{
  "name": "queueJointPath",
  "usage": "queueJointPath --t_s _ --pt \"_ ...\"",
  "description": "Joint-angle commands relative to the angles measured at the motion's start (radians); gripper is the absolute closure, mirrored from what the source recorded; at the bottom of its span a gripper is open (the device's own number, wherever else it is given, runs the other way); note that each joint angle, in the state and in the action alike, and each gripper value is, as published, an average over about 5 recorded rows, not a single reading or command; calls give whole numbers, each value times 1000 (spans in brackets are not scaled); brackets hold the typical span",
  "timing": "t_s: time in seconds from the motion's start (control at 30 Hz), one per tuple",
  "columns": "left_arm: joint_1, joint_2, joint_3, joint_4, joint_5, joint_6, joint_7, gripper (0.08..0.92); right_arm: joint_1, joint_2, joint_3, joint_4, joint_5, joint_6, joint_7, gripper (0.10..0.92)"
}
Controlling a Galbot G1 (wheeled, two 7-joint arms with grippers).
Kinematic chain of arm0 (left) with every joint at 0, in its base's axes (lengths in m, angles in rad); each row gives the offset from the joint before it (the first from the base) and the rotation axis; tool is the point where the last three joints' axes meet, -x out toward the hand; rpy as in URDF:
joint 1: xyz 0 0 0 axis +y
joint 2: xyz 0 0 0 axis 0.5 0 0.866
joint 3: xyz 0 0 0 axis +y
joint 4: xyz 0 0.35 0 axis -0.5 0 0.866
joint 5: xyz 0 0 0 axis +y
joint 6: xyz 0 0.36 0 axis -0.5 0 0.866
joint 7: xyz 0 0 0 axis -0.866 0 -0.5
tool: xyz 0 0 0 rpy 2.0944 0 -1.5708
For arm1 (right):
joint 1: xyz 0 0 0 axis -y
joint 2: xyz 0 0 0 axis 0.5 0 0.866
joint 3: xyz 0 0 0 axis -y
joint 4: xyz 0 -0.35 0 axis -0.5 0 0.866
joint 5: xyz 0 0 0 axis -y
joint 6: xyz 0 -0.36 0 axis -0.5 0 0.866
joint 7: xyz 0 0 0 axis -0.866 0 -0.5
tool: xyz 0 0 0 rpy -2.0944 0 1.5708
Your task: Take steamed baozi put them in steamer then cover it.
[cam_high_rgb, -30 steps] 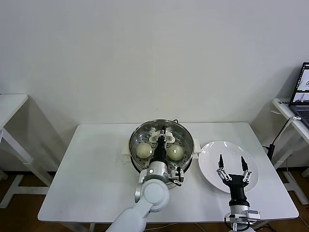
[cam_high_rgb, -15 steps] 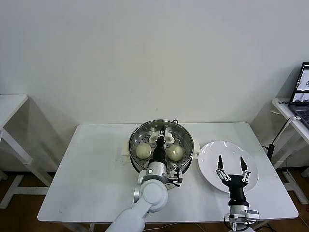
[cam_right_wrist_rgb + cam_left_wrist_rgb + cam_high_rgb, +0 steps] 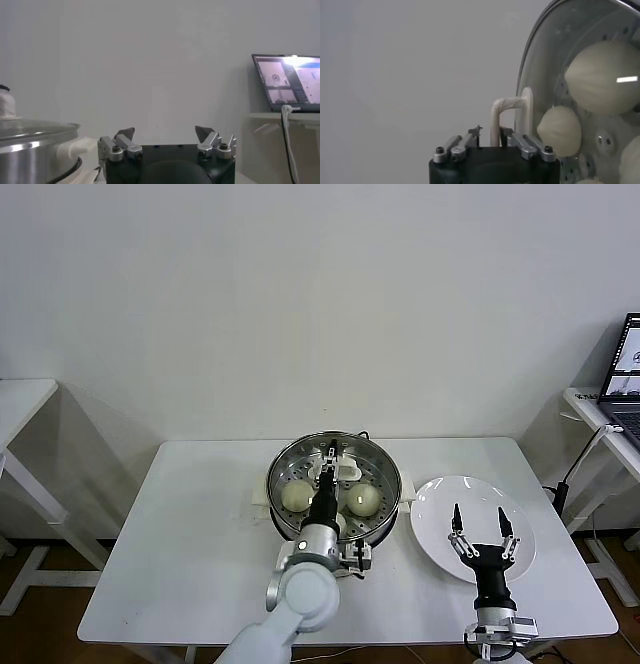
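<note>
The steamer (image 3: 281, 465) stands at the table's middle back, and the clear glass cover (image 3: 383, 471) lies on it. Through the glass I see three baozi (image 3: 296, 495) (image 3: 363, 499) in the head view. The left wrist view shows the cover (image 3: 545, 60), its white handle (image 3: 512, 107) and baozi (image 3: 605, 75) under it. My left gripper (image 3: 331, 452) (image 3: 491, 132) is open, with a finger on either side of the handle and a small gap to it. The open, empty right gripper (image 3: 481, 521) (image 3: 165, 132) hovers over the white plate (image 3: 440, 529).
The white table (image 3: 200, 534) carries the steamer on its white pot base. A laptop (image 3: 625, 379) sits on a side table at the far right, and another white table (image 3: 20, 399) stands at the far left. The steamer's wall (image 3: 30, 145) shows in the right wrist view.
My left gripper's jaws have parted from the cover's handle, which they held shut a moment ago. The left arm has shifted slightly toward me. The right arm has not moved.
</note>
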Motion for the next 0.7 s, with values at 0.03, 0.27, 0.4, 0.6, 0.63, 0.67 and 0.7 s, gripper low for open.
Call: queueJointPath --t_s 0.03,0.27,0.4,0.6,0.63,0.67,0.7 --pt "160 160 -16 -285 -25 0 -10 386 11 -6 -4 -13 2 2 1 203" --pt "391 247 -116 -542 -155 -43 -111 205 27 -17 -14 -19 7 -2 2 203" --pt "521 250 -315 -642 -483 -191 -268 179 25 -22 -20 15 8 -22 3 203" --pt "630 170 -725 -627 -1090 -451 -371 177 -4 -34 -18 110 12 -92 1 203" --pt "633 146 -780 -601 -1138 -489 -365 177 -10 -37 -16 126 11 -105 1 203" --pt "633 123 -830 -569 -1177 -525 -353 177 -16 -39 -16 143 10 -117 1 203" --pt "630 102 -868 -532 -1208 -559 -342 177 -21 -40 -15 158 9 -129 0 203"
